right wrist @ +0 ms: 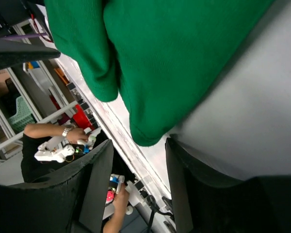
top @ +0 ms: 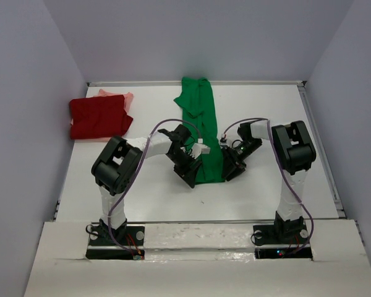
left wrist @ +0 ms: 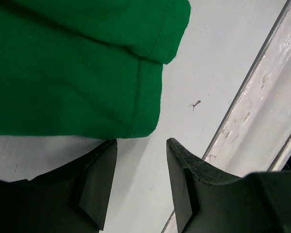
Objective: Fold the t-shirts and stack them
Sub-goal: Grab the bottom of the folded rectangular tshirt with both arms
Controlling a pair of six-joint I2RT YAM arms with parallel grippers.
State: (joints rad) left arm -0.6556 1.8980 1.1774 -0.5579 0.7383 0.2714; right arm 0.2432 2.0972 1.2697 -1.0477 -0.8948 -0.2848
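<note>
The bright green cotton t-shirt (top: 201, 124) lies folded lengthwise into a long narrow strip down the middle of the white table (top: 284, 124), its hemmed near end between the two arms. It looks light, limp and several layers thick, so it will likely sag and slide apart unless all the layers are pinched together. The two near corners of the hem seem the best places to take hold.

The left gripper (top: 191, 175) sits low at the left near corner. In its wrist view its jaws stand partly open and empty, with the stitched hem (left wrist: 136, 97) just ahead of the fingertips; whether they touch it I cannot tell. The right gripper (top: 230, 168) mirrors it at the right corner, jaws likewise parted with nothing clamped, and a rounded green corner (right wrist: 145, 131) hangs at the mouth.

A folded dark red t-shirt (top: 99, 117) rests on a pale salmon-pink one (top: 120, 97) at the far left.
</note>
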